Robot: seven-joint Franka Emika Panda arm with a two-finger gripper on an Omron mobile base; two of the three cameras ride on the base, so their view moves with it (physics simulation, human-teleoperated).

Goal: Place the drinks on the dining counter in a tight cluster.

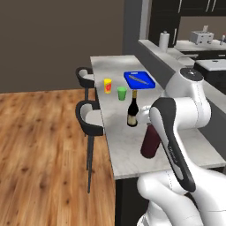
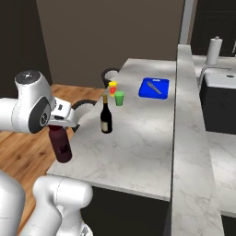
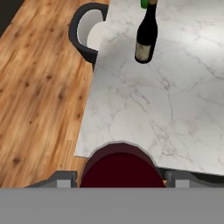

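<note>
I have the gripper (image 2: 59,123) clamped around the neck of the maroon bottle (image 2: 61,144), which hangs tilted over the near left corner of the dining counter (image 2: 138,152), its base just above the marble, inside the edge. In the hand view the bottle's dark red shoulder (image 3: 118,168) sits between my fingers.

Farther along the counter the wine bottle (image 2: 106,116) stands upright, well apart from the one I hold. Beyond it are a yellow cup (image 2: 112,88) and a green cup (image 2: 120,97), just beside each other, and to the right a blue cutting board (image 2: 154,87) with a knife (image 2: 154,87) on it.

My worry is the edge. If I let go here, the tilted bottle could tip or slide off the corner towards the wooden floor (image 1: 44,141) and the stool (image 1: 90,118) below. Carrying it farther in too fast, I could knock the wine bottle over, since it is tall and narrow.

Count: one maroon bottle, one wine bottle, two cups, one cutting board, one knife, and two stools in the left base view. I cannot make out a third drink.
</note>
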